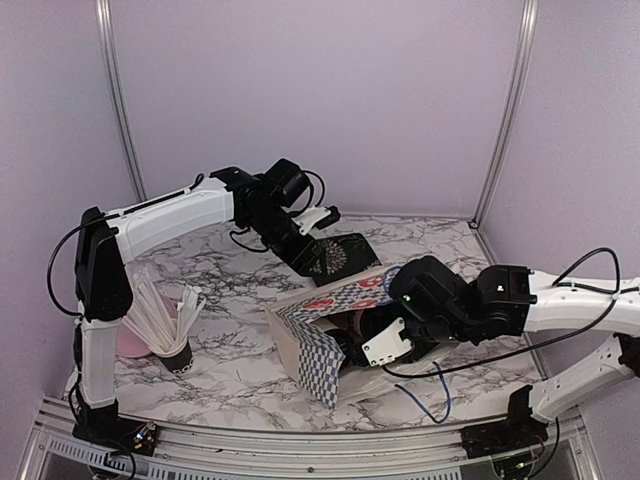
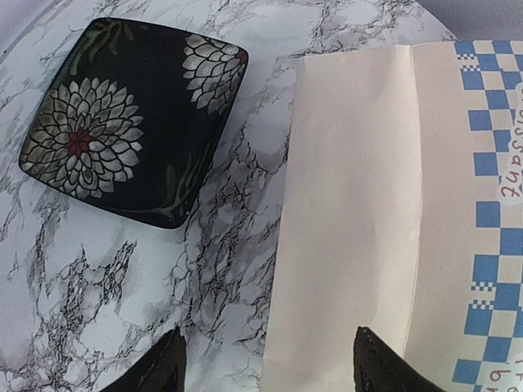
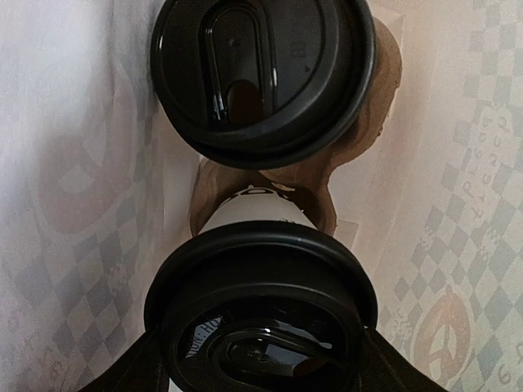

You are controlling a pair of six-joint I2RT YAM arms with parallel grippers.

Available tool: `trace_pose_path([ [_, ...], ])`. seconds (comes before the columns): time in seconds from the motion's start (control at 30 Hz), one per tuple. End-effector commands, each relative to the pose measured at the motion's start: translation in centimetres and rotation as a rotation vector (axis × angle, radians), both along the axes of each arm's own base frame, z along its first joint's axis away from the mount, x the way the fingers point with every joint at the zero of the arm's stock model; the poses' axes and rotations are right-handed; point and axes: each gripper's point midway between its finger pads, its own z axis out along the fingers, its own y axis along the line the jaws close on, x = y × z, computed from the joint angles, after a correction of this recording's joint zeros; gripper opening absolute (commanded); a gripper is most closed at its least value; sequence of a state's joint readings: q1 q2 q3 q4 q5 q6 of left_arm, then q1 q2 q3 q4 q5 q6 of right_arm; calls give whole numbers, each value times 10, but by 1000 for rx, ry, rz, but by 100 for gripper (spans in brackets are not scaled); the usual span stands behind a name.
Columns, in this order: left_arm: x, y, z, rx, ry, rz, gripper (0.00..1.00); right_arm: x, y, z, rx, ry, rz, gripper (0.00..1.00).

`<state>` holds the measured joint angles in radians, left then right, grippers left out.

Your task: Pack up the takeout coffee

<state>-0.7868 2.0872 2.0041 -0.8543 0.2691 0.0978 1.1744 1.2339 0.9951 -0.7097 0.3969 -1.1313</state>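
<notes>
Coffee: the near coffee cup (image 3: 261, 294) and the far coffee cup (image 3: 261, 73) stand in the cardboard tray (image 3: 364, 122), inside the paper bag (image 1: 320, 330).
Right claw (image 3: 261, 371): grasping the near coffee cup at its lid.
Left claw (image 2: 265, 371): released, above the bag's edge and the tabletop (image 2: 204, 286).
Step advice: I think the tray should go in level, and be let go gently.
Pointing: lids face the bag's mouth; long axes run towards its bottom.

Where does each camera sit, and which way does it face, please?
Top external: above and behind, facing down over the table; left arm and right arm show.
Left wrist: above the plate and bag, facing down; its open fingers show.
Right wrist: in the bag's mouth, facing far cup and near cup in a tray; its fingers flank the latter.
Shared: plate and bag, in top external and left wrist.
</notes>
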Motion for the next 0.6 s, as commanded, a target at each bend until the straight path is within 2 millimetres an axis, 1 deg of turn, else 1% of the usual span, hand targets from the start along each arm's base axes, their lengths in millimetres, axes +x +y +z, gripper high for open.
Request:
trace_pose_path([
  [0.0,0,-2,-17,-11,52,-23,71,9,10,13,47,-54,-21,57],
  [0.2,-2,-7,-27,-19,89,-33,70,13,10,8,29,-62,-33,57],
  [0.3,-4,-8,-32,-17,105,-36,70,19,10,7,27,-55,-52,57],
  [0.57,-9,-10,-45,-14,151,-47,70,31,15,10,33,34,-112,58],
])
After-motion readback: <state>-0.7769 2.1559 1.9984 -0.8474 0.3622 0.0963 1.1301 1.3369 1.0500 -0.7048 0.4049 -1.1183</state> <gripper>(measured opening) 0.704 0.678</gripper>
